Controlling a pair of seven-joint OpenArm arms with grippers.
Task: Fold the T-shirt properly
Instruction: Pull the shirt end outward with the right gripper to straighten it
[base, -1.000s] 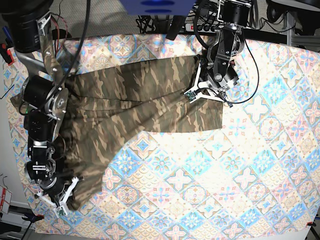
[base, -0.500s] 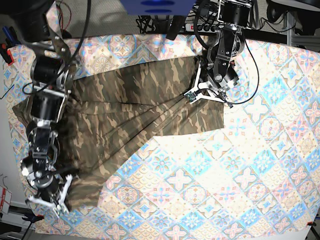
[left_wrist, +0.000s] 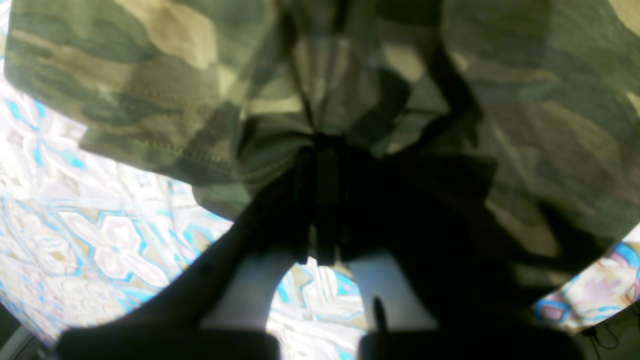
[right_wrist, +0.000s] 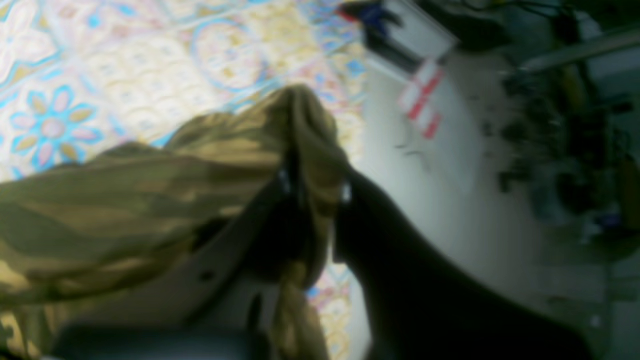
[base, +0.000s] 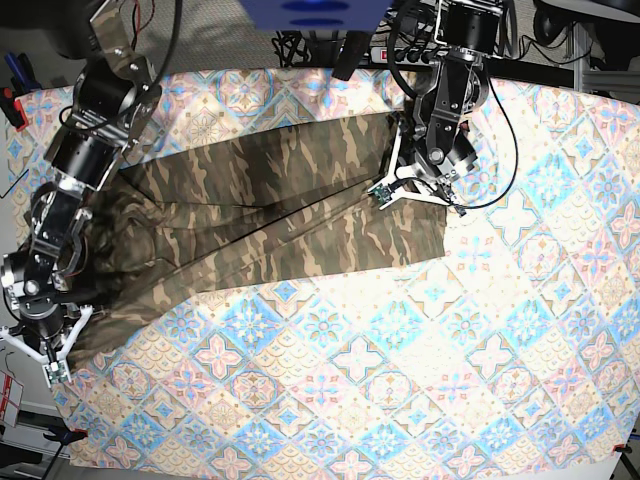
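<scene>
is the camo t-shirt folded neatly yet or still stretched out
Not folded: the camouflage-print T-shirt hangs stretched and creased between the left tool and right tool, both shut on it.

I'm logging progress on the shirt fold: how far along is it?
Early stage. Done: both pincers are shut on the T-shirt, the left pincer at one edge, the right pincer at the opposite one. In hand: stretching it over the patterned cloth. Left: no neat fold shows yet.

T-shirt (base: 270, 215) across the patterned cloth (base: 480, 360), between both tools, toward its far-left part.
</scene>
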